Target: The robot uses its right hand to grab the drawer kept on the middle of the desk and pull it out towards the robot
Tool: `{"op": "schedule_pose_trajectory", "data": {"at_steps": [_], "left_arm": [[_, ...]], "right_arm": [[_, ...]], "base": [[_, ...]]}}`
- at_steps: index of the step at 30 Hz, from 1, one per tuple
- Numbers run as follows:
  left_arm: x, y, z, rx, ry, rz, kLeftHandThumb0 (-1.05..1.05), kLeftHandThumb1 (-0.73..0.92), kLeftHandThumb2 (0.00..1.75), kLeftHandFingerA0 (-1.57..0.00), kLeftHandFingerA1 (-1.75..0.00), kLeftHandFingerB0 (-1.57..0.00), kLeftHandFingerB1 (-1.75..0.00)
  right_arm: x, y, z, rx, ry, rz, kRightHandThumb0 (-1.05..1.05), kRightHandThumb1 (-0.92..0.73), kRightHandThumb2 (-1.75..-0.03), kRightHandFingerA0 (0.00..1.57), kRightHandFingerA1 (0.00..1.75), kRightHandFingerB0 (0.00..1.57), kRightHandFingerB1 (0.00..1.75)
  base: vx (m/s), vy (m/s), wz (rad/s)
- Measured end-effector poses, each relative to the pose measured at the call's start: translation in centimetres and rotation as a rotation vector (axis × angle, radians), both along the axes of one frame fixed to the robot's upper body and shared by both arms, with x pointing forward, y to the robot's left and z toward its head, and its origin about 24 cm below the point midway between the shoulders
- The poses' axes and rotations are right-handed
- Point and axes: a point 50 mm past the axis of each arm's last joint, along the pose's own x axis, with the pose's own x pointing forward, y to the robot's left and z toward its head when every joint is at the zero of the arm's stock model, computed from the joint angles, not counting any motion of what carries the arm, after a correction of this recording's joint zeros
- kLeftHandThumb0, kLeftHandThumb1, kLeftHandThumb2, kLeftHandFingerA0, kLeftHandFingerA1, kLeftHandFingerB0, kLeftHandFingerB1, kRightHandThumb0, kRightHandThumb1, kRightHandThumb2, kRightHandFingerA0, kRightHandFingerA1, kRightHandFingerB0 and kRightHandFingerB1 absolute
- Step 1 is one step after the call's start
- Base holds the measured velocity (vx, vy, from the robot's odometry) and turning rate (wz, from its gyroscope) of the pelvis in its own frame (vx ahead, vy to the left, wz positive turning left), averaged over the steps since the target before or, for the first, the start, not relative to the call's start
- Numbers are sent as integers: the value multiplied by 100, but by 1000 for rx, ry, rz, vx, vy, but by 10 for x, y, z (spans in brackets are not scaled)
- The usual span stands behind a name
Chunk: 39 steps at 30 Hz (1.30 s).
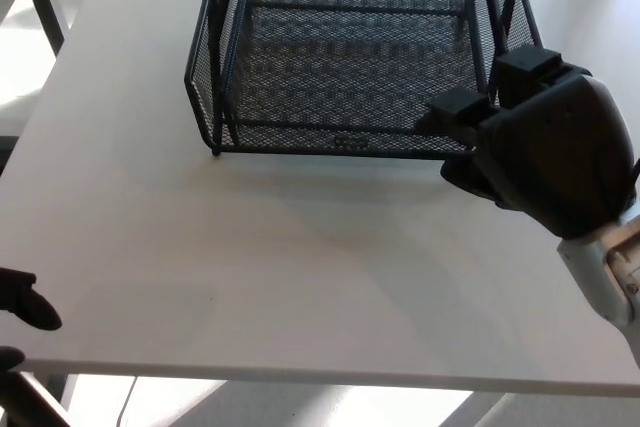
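Note:
A black wire-mesh drawer (pixel 350 57) sits in its black frame (pixel 212 97) at the middle of the white desk (pixel 300 267). Its front rim stands out in front of the frame. My right hand (pixel 540 147) is at the drawer's front right corner. Its fingers (pixel 455 110) hook over the rim there and the thumb lies below, so the hand is shut on the drawer. My left hand (pixel 22 309) shows only as black fingertips at the desk's near left edge, apart and holding nothing.
The desk's near edge (pixel 320 382) runs along the bottom of the picture. A leg of another white table (pixel 45 2) stands at the far left. Bare desk surface lies between the drawer and the near edge.

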Motion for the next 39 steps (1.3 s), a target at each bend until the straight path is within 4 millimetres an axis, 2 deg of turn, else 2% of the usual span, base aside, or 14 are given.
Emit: {"op": "schedule_pose_trajectory", "data": {"at_steps": [6,7,8,11,12,16,18,23,27,29,34,36,37,39], "left_arm": [[0,0,0,0,0,-2,-30,55,57,-82,-92,-82,-62],[0,0,0,0,0,-2,-30,55,57,-82,-92,-83,-63],[0,0,0,0,0,-2,-30,55,57,-81,-92,-83,-63],[0,0,0,-1,1,-1,-30,55,57,-81,-92,-83,-63],[0,0,0,-1,1,-1,-30,55,57,-82,-91,-81,-62],[0,0,0,-1,1,-1,-31,56,57,-81,-90,-81,-62],[0,0,0,-1,2,-1,-30,55,57,-82,-90,-82,-62],[-1,0,-1,-1,3,0,-29,56,57,-81,-90,-82,-61],[-1,0,-1,-1,5,0,-28,55,57,-81,-89,-82,-61],[-1,0,-1,-1,5,1,-28,55,56,-81,-90,-82,-61],[-2,0,-2,-1,7,1,-28,56,57,-80,-89,-82,-61],[-2,0,-2,-1,8,1,-29,56,57,-80,-90,-82,-62],[-2,0,-2,-1,8,1,-29,56,57,-79,-90,-82,-62],[-3,0,-2,-1,10,3,-28,56,57,-79,-90,-80,-61]], "right_arm": [[1,1,1,-4,12,-9,-42,-59,-57,91,144,77,51],[1,2,2,-5,18,-12,-47,-59,-58,68,57,42,36],[0,2,2,-7,22,-16,-49,-59,-59,47,41,26,34],[0,3,3,-15,41,-36,-49,-59,-59,47,41,26,34],[0,3,3,-18,49,-44,-49,-60,-60,18,43,7,31],[-1,5,5,-36,75,-65,-54,-49,-66,0,20,0,17],[-2,6,7,-41,84,-71,-69,-35,-69,0,12,0,19],[-7,8,14,-49,96,-80,-82,-44,-74,0,5,0,15],[-11,9,18,-56,111,-86,-65,-51,-57,0,14,0,19],[-14,9,20,-64,122,-90,-85,-48,-79,0,6,0,13],[-24,4,28,-79,137,-104,-79,-45,-82,0,13,0,19],[-28,-1,30,-88,144,-114,-83,-47,-81,0,8,0,14],[-30,-3,31,-88,146,-119,-70,-51,-56,0,22,0,20],[-36,-13,36,-93,153,-141,-84,-47,-83,0,13,0,16]], "base": [[0,0,0],[0,0,0],[0,0,0],[0,0,0],[0,0,0],[0,0,0],[0,0,0],[0,0,0],[0,0,0],[0,0,0],[0,0,0],[0,0,0],[0,0,0],[0,0,0]]}}
